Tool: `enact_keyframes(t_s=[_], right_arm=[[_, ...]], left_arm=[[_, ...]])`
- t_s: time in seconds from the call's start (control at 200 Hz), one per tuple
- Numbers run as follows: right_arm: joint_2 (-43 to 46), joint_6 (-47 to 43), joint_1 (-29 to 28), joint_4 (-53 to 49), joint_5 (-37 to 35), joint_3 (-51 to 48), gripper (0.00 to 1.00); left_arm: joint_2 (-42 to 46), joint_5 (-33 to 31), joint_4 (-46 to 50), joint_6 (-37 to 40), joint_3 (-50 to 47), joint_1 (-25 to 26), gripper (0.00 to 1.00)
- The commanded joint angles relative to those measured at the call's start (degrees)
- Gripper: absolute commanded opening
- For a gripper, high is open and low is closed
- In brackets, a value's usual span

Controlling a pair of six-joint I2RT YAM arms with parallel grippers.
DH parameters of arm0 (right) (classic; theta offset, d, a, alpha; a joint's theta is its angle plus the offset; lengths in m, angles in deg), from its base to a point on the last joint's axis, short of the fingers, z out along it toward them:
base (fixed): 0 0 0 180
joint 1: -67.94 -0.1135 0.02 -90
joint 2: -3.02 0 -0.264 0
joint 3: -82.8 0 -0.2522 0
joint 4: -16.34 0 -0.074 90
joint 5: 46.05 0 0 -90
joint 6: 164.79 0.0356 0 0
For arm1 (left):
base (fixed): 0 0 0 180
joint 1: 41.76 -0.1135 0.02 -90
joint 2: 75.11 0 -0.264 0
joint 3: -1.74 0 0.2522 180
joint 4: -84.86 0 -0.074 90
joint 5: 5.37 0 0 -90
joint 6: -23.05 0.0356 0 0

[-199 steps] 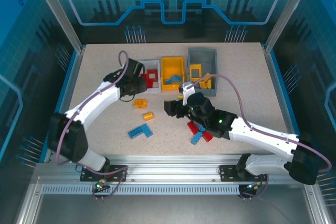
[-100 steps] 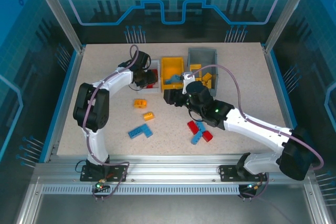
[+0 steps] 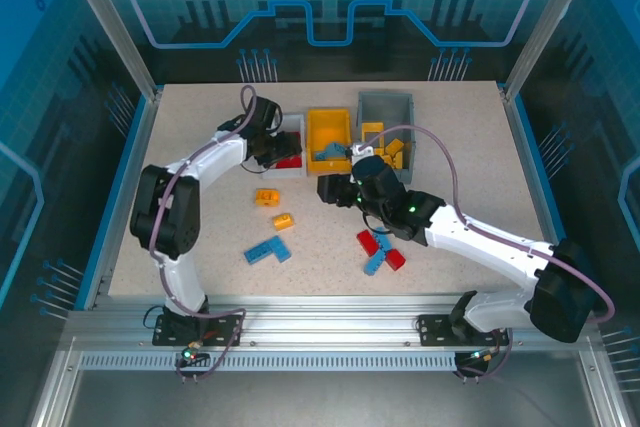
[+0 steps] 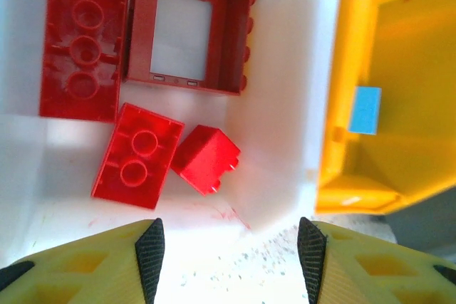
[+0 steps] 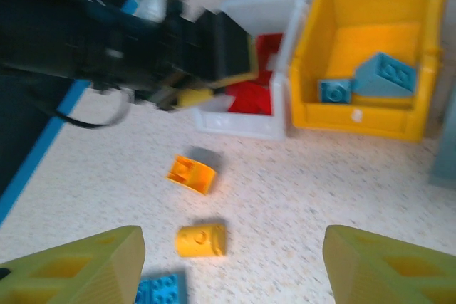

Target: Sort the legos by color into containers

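Note:
My left gripper (image 3: 272,150) (image 4: 230,254) hovers open over the near edge of the white bin (image 3: 288,173) (image 4: 285,140), nothing between its pads. In that bin lie a red frame (image 4: 189,26), a red plate (image 4: 82,44) and two small red legos (image 4: 137,154). The yellow bin (image 3: 329,125) (image 5: 370,122) holds blue legos (image 5: 385,72). The grey bin (image 3: 385,107) holds yellow legos (image 3: 388,152). My right gripper (image 3: 333,190) (image 5: 231,268) stands open and empty above the table, over an orange lego (image 3: 266,196) (image 5: 191,174) and a yellow lego (image 3: 283,220) (image 5: 201,240).
A blue L-shaped lego (image 3: 268,251) (image 5: 160,291) lies at the near left. A cluster of red and blue legos (image 3: 380,250) sits under the right forearm. The left arm (image 5: 107,40) crosses in front of the white bin.
The left arm swung its gripper over the white bin and the jaws opened. The right gripper barely moved.

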Motion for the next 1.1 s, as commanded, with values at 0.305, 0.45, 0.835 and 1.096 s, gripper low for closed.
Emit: enact_keyframes(t_s=[0.305,0.45,0.835,1.096], right_arm=[[-1.25,-0.63,3.69,-29.91,-3.27,-6.21,0.67],[-6.29,-4.74,6.07,-29.32,2.71,-6.78,0.69],[-13.46,-7.35,10.58,-28.91,4.63,-4.92,0.51],[-13.43,-7.36,11.8,-27.86,4.39,-6.2,0.4]], left_arm=[[28.33,3.13,-1.44,-2.76,-18.26,12.04,0.59],[38.45,3.45,-5.01,-7.72,-26.82,20.03,0.61],[47.62,5.62,-10.32,-12.21,-34.77,24.95,0.65],[45.99,6.17,-11.16,-12.01,-33.71,25.18,0.65]])
